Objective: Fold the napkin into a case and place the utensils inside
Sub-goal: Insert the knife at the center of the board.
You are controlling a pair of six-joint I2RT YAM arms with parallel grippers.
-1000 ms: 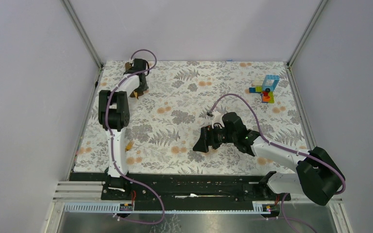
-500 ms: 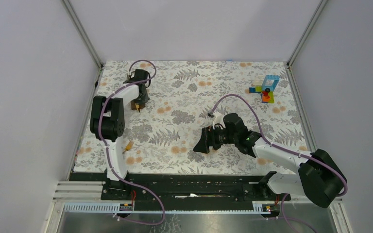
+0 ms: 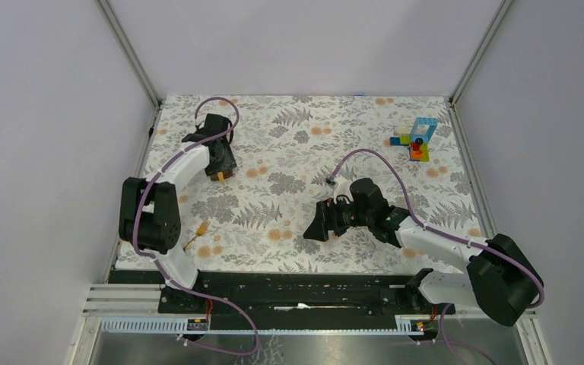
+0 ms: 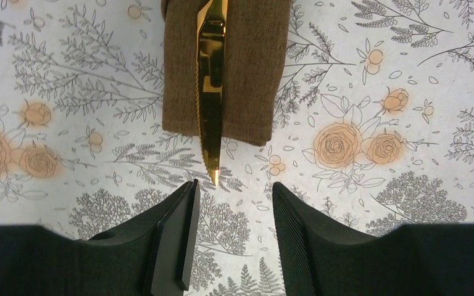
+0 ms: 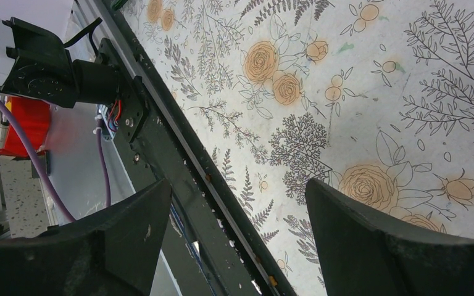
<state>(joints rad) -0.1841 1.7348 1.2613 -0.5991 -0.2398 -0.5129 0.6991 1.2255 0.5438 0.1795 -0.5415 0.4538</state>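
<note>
Gold knife [image 4: 212, 80] on folded brown napkin [image 4: 253, 74], left hand [image 4: 233, 197] open just before its tip; right hand [image 5: 237, 191] wide apart, empty.

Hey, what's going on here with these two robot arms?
They are packing cutlery into a folded brown cloth napkin. A gold serrated knife lies along it, its tip poking out onto the floral table covering. The left gripper sits open at that tip, holding nothing. The right gripper is open and empty too, nearer the table's front. Another thin yellow utensil lies loose by the left arm.
</note>
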